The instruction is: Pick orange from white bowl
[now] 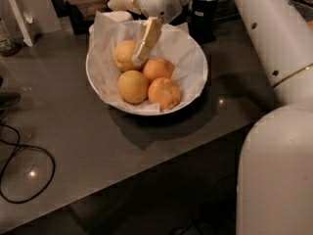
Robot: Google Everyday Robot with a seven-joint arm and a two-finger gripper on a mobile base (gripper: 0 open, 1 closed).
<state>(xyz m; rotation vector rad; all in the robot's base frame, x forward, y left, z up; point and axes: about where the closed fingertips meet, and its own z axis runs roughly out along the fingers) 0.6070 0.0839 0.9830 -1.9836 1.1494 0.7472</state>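
The white bowl, lined with crinkled white paper, stands on the grey table and holds several oranges. The orange, pale yellow-orange and the largest, lies at the back left of the bowl. A smaller yellow-orange one lies in front of it, and two deeper orange ones lie to the right. My gripper is open above the back left of the bowl. One finger hangs down with its tip at the orange's right side; the other points left above it.
My white arm and base fill the right side. A dark holder stands just behind the bowl. A white card stand is at the back left. A black cable loops at the front left. The table's front edge runs diagonally below the bowl.
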